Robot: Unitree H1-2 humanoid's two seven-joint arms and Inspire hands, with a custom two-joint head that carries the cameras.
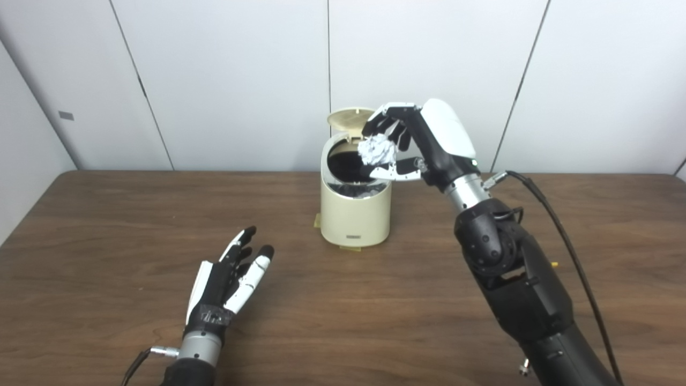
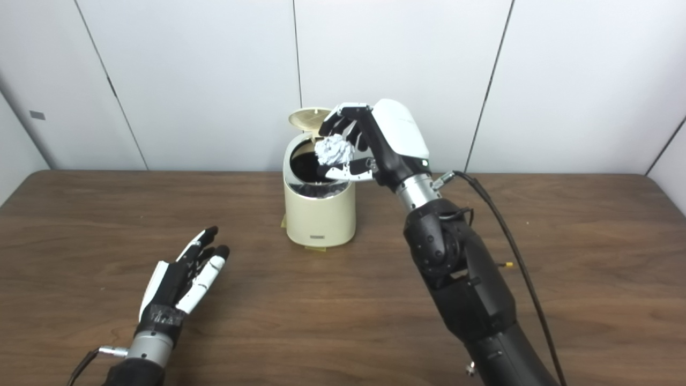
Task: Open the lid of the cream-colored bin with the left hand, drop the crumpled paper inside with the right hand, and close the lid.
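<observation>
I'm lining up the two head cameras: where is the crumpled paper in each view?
Left eye view: crumpled paper just right of centre, held in the right robot hand over the open bin.
Right eye view: crumpled paper just left of centre, same grasp.
Shared landmark: the cream-colored bin, directly below the paper.

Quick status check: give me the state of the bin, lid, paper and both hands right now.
bin: upright on the table, mouth open
lid: flipped up behind the opening
crumpled paper: held above the bin's rim, not dropped yet
right hand: shut on the crumpled paper
left hand: open, empty, low over the table, away from the bin
</observation>
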